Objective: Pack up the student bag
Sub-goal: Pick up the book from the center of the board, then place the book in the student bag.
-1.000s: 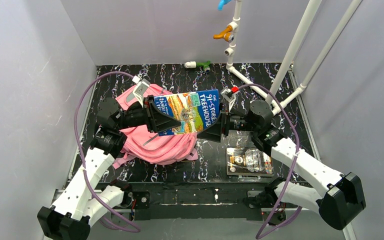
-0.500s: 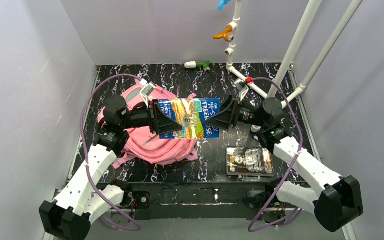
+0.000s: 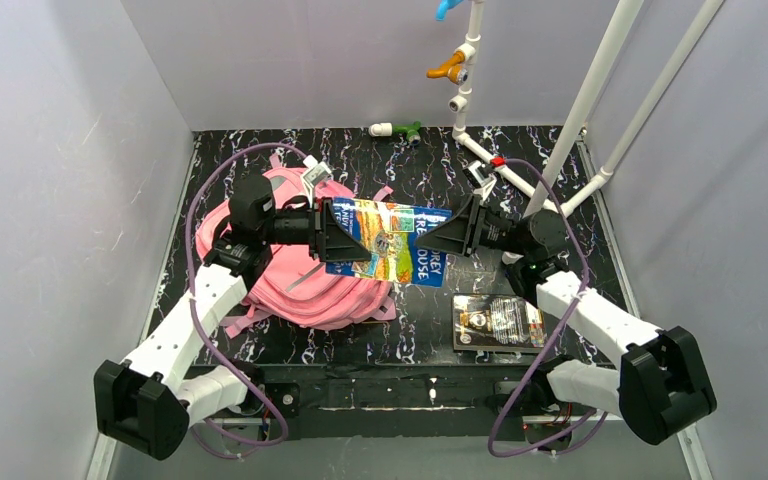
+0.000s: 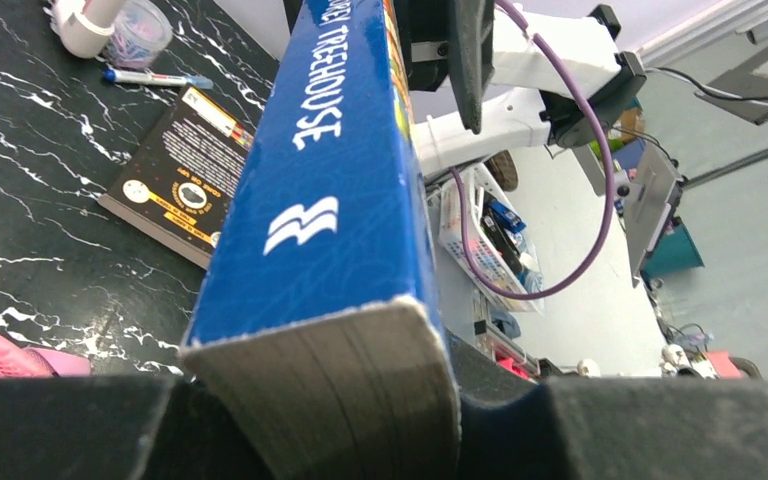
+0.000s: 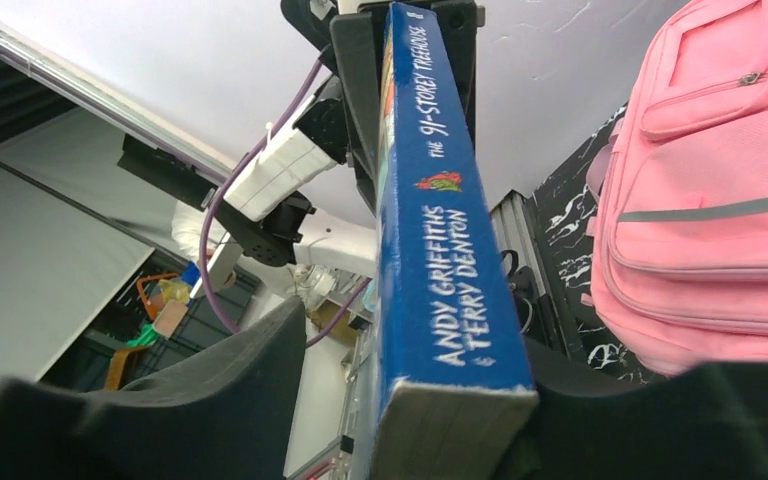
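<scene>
Above the middle of the desk (image 3: 410,330) we hold a blue book (image 3: 392,240) between both arms. Our left pincer (image 3: 348,238) is clamped on one end. Our right pincer (image 3: 442,238) straddles the other end with a gap at one finger, gripping nothing yet. If the left lets go early, we judge the book could twist or drop. Toward the left edge lies the student bag (image 3: 290,285). We count one bag and two books, the second book (image 3: 498,322) flat near the front edge.
</scene>
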Robot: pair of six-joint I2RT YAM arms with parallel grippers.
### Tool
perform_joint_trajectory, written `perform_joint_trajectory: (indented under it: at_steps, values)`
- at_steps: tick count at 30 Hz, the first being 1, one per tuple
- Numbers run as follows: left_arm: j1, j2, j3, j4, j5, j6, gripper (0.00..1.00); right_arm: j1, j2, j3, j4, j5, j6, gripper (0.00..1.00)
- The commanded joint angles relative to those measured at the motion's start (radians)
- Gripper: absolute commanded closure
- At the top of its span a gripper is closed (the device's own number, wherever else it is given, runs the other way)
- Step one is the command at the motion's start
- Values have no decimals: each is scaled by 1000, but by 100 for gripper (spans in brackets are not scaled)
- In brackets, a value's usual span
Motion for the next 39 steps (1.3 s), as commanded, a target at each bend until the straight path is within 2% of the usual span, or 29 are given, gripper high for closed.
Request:
perform_joint_trajectory:
  at_steps: [1,4,5,6,8,10,11,13,15,17,19,21,24,26,29,30,37,39]
  values:
    - [0,13,54,28,22,17,100,9,-1,-5,214,-33,103,46]
    - [0,20,50,19,-29,8,100,9,12,-5,213,-40,97,70]
    - [0,16,53,-3,-62,14,100,9,18,-2,210,-39,93,83]
    - [1,14,67,-59,-124,43,94,9,22,0,185,-37,74,96]
    - [-4,2,133,-402,-430,190,61,9,21,28,2,-18,-79,99]
    - [-4,-15,163,-605,-751,239,37,9,7,99,-370,45,-350,99]
    - [-4,-20,164,-658,-863,269,28,9,-3,149,-594,120,-484,99]
    - [-4,-29,152,-725,-1015,295,20,9,-15,221,-853,298,-660,99]
    - [-6,-37,133,-752,-1063,318,19,9,-33,257,-967,464,-738,99]
    - [-8,-40,112,-757,-1034,346,21,9,-67,263,-1020,585,-776,99]
    - [-32,-33,95,-758,-1010,383,25,9,-95,242,-1039,719,-760,99]
    - [-101,-6,95,-775,-1036,444,27,7,-103,233,-1082,804,-717,99]
    - [-296,75,126,-817,-1131,533,26,5,-93,254,-1160,817,-718,99]
    - [-357,171,160,-858,-1150,543,30,5,-91,256,-1164,787,-748,99]
    - [-394,263,179,-886,-1142,570,42,5,-108,259,-1186,787,-796,99]
    - [-407,289,181,-892,-1149,580,43,5,-121,255,-1187,795,-803,99]
    - [-450,407,200,-958,-1187,614,39,4,-174,236,-1177,786,-827,99]
    - [-451,429,210,-983,-1228,612,44,4,-173,234,-1181,784,-827,99]
